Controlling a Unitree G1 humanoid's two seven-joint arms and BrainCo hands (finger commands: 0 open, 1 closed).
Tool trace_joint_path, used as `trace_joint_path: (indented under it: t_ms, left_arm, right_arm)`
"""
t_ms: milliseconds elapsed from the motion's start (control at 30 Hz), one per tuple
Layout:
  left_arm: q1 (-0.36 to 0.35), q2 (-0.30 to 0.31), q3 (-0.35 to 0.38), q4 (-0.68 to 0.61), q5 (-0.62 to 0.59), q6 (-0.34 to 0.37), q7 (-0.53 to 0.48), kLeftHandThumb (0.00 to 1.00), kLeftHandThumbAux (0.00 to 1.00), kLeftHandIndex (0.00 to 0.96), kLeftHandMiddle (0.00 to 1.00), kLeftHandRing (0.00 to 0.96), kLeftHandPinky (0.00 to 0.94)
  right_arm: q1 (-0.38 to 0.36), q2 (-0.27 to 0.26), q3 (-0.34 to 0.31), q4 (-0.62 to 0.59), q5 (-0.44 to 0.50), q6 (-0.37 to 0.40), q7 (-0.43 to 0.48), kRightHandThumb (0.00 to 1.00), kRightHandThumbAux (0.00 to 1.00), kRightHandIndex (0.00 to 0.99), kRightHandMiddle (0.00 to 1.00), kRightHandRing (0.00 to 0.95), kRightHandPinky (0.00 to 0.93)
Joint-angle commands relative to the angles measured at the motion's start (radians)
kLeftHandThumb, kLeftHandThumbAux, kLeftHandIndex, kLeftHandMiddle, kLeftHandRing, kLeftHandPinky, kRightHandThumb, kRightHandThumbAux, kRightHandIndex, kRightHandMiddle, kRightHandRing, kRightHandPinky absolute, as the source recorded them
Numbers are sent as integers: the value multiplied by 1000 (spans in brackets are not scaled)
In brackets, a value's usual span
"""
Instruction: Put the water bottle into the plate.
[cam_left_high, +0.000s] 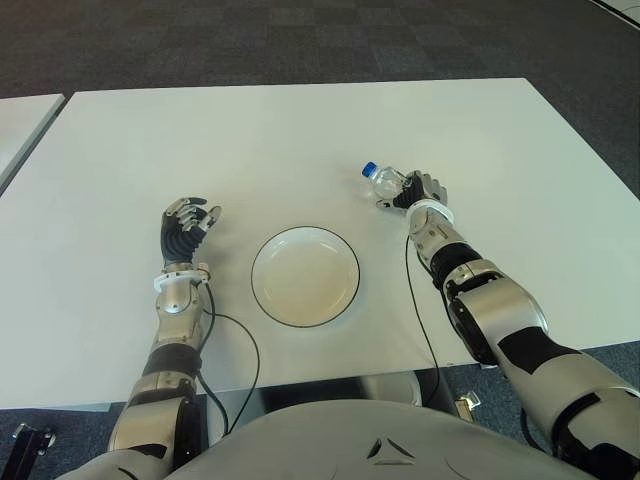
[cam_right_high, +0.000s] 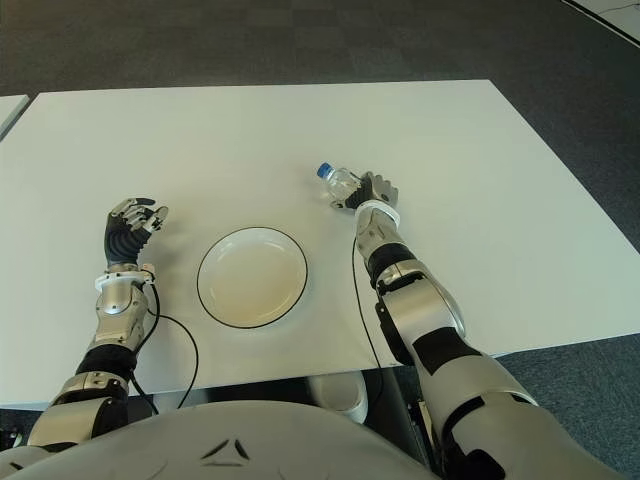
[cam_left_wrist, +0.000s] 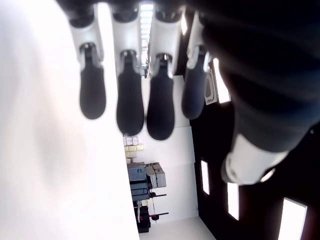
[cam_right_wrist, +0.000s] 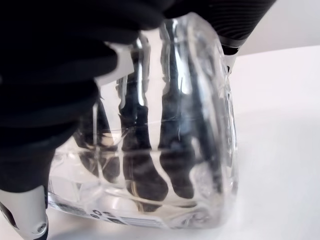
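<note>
At frame left the left hand (cam_left_high: 186, 226) hovers with fingers relaxed and empty, the plate (cam_left_high: 304, 276) sits centre, and up-right of it the right hand (cam_left_high: 418, 192) clasps the water bottle (cam_left_high: 384, 181), cap pointing upper left.

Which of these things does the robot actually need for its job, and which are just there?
Needed:
- bottle, held in the right hand
- plate, empty, in front of the robot

Just there:
- left hand, idle, left of the plate, holding nothing
- table
- cables along the arms
</note>
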Motion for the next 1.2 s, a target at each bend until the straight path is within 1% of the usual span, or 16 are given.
trace_joint_path:
  t_ms: [33, 200, 333, 367, 467, 533, 633, 700, 800, 867, 967, 1067, 1200]
  left_arm:
    - [-1, -5, 7, 16, -3, 4, 5, 707, 713, 434, 637, 614, 589]
    - [-4, -6, 7, 15, -5, 13, 3, 707, 713, 434, 630, 606, 584]
    - [1, -2, 2, 15, 13, 10, 18, 707, 713, 434, 624, 600, 574]
    - [1, -2, 2, 14, 13, 11, 18, 707, 713, 434, 624, 599, 573]
    - [0, -2, 3, 15, 13, 9, 19, 707, 713, 434, 626, 604, 580]
    - [1, -5, 3, 12, 13, 8, 20, 707, 713, 434, 634, 614, 595]
    - [3, -6, 2, 11, 16, 5, 22, 707, 713, 434, 645, 625, 606]
    - [0, -2, -1, 20, 26, -4, 28, 707, 713, 434, 649, 630, 609]
    - [-2, 0, -2, 22, 29, -6, 26, 708, 714, 434, 650, 628, 601]
    - [-3, -3, 0, 18, 15, 6, 13, 708, 714, 434, 650, 627, 597]
    - [-4, -3, 1, 16, 9, 16, 9, 708, 713, 434, 644, 617, 581]
    - [-5, -2, 0, 16, 9, 21, 8, 708, 713, 434, 629, 601, 562]
    - [-4, -8, 3, 6, -7, 30, -2, 708, 713, 434, 621, 594, 564]
  right_arm:
    - [67, 5, -32, 9, 59, -50, 58, 710, 718, 434, 765, 770, 800]
    - [87, -7, -76, -29, 109, -128, 82, 709, 721, 434, 773, 784, 814]
    - [124, -12, -114, -99, 154, -193, 88, 708, 722, 435, 782, 799, 828]
    - [137, -13, -124, -116, 167, -221, 88, 708, 722, 435, 783, 801, 830]
    - [166, -18, -140, -164, 189, -272, 95, 708, 721, 436, 793, 815, 844]
    - [203, -24, -145, -240, 201, -302, 103, 709, 721, 437, 806, 828, 861]
    - [272, -31, -145, -393, 207, -336, 111, 710, 720, 440, 824, 844, 876]
    - [301, -32, -145, -461, 208, -354, 116, 710, 719, 441, 837, 852, 881]
    - [330, -33, -144, -535, 206, -364, 128, 710, 719, 441, 862, 872, 895]
    - [351, -33, -143, -595, 201, -370, 136, 710, 719, 441, 872, 880, 899]
    - [388, -37, -139, -693, 193, -394, 149, 709, 719, 441, 891, 895, 903]
    - [419, -41, -135, -765, 184, -419, 153, 709, 718, 440, 905, 906, 905]
    - [461, -45, -123, -877, 163, -424, 166, 709, 718, 440, 911, 910, 903]
